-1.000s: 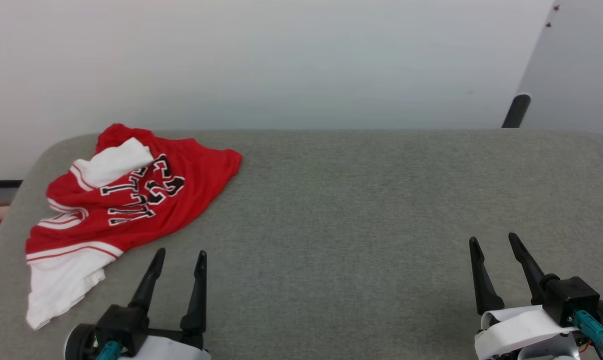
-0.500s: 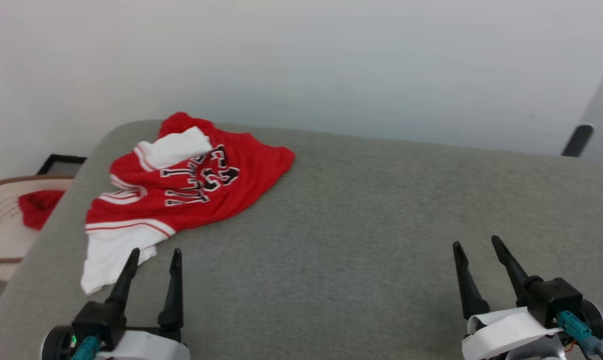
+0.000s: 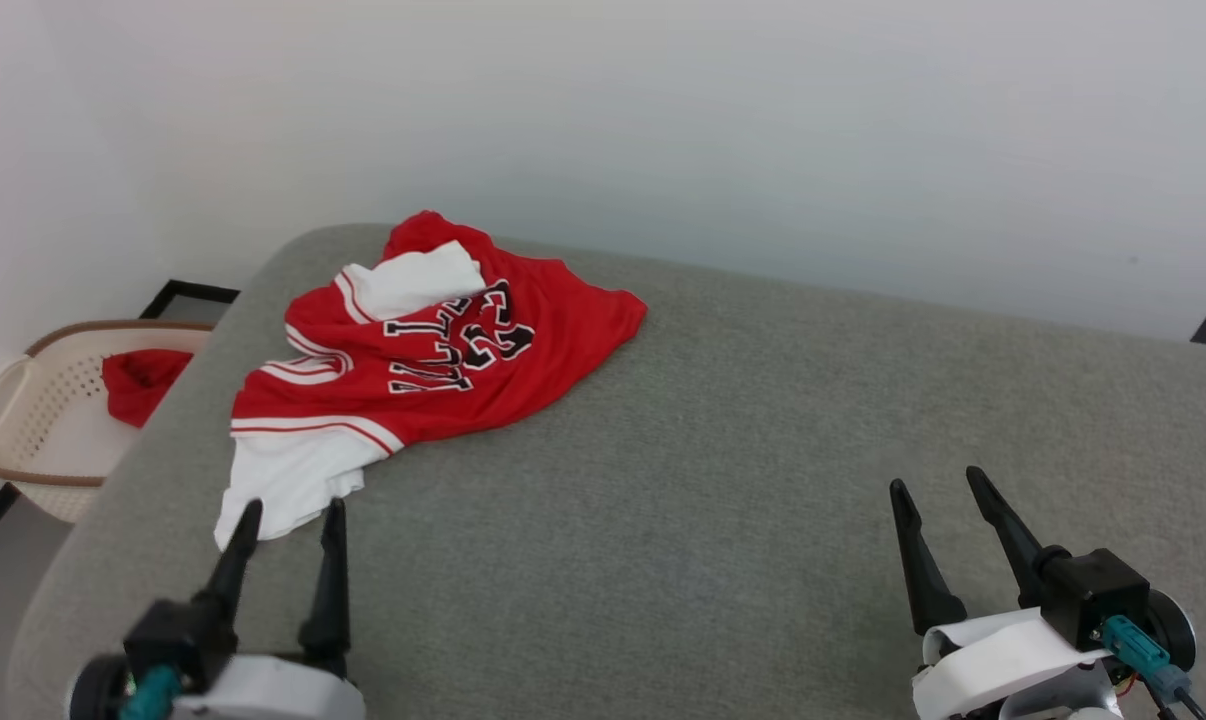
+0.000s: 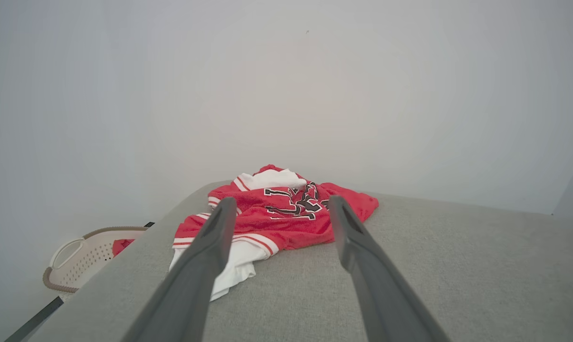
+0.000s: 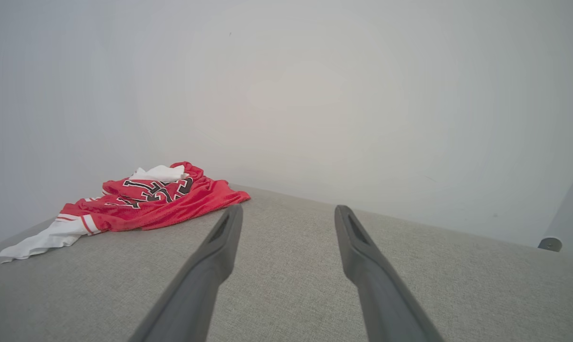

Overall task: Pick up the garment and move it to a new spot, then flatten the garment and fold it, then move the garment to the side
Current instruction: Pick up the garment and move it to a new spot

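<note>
garment (image 3: pixel 553 350) lettering creased, partly unreadable, basket (image 3: pixel 38 420) partly hidden behind grey surface (image 3: pixel 713 480) edge

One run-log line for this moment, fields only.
stage: before pickup | red jersey shirt with white sleeves: crumpled on grey padded table | left gripper: open, empty | right gripper: open, empty

I've got the garment (image 3: pixel 483 370) sitting as a crumpled red jersey in a loose heap at the far left corner of the grey padded top (image 3: pixel 723 480). One white sleeve flops toward me, the other's bunched on top at the far end, and the black lettering is wrinkled.
</note>
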`<state>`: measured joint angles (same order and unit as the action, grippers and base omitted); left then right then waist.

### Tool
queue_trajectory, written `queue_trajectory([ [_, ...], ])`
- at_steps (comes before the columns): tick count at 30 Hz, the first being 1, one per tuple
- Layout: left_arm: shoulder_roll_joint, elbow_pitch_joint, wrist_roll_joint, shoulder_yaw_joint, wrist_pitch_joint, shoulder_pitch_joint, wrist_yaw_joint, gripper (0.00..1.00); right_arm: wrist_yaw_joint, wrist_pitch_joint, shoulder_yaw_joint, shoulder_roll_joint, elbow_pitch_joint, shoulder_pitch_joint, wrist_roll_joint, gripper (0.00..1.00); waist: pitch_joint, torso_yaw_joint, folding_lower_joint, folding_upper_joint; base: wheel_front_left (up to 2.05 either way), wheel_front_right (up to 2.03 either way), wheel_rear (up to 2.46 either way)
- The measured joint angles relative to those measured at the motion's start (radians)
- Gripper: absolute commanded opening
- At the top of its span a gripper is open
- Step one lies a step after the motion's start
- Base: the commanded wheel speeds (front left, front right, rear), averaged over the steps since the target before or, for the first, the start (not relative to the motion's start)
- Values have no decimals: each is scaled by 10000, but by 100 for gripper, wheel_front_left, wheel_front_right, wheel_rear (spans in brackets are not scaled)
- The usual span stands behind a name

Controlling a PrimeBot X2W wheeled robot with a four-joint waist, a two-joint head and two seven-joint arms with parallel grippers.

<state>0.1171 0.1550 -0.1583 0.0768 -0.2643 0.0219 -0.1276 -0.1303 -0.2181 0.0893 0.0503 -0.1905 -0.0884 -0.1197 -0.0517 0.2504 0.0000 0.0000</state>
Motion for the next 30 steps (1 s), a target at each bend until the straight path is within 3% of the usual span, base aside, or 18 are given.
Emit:
queue_trajectory([
  [7,794,-27,-997,-293,949,1096,-4,100,0,100,-46,2,136,-232,190,100,494,-333,0,0,0,0,0],
  [11,1749,-284,-1885,-391,2000,2135,-13,100,0,121,-88,0,286,-571,399,100,992,-591,0,0,0,0,0],
  [20,3641,332,-3708,-107,5133,4457,-13,100,-2,113,-178,8,673,-1179,698,100,2402,-1306,0,0,0,0,0],
  [25,4140,1281,-4316,-144,7193,5667,58,100,-2,111,-138,150,846,-1485,761,100,3244,-1702,0,0,0,0,0],
  [30,4512,2178,-4460,-368,8861,6443,426,100,-2,115,-132,272,1118,-1717,769,100,4037,-2071,0,0,0,0,0],
])
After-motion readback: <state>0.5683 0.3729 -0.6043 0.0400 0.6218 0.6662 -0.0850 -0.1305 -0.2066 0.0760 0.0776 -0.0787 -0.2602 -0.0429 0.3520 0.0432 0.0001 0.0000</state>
